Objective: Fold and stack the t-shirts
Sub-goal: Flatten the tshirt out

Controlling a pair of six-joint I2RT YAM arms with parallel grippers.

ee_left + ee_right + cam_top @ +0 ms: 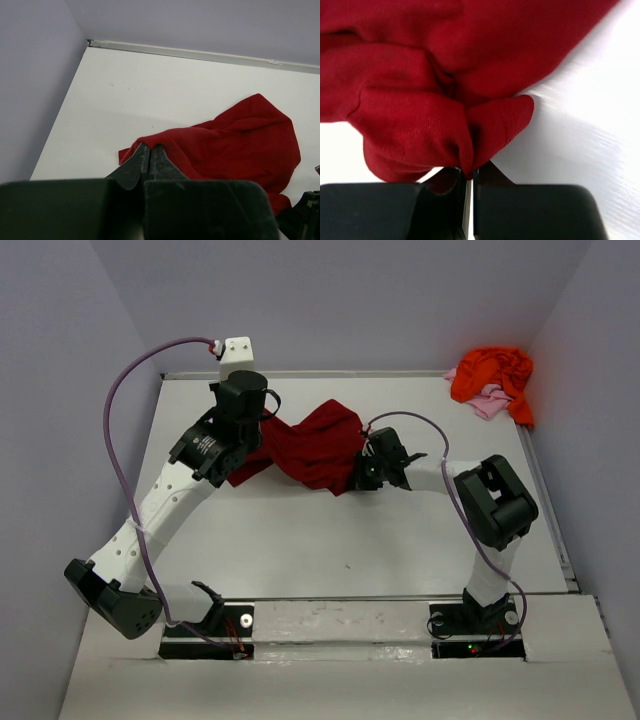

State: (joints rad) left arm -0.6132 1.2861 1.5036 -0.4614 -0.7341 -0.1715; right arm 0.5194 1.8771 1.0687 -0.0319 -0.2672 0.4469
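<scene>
While strung left-right across counter [350,550], found red shirt [310,445] pinched at both ends: left edge in left end effector [150,149], right-end fold in right end effector [470,172]. Each arm at its own end, neither nearer. Noted orange shirt [492,375] heaped on pink shirt [488,404], far right corner.

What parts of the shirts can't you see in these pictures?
- Top view: the pink t-shirt lies mostly under the orange t-shirt, so its shape is hidden.
- Top view: the left arm covers the left end of the red t-shirt.
- Right wrist view: red cloth fills the upper left and middle of the frame, cut off at the top and left edges.
</scene>
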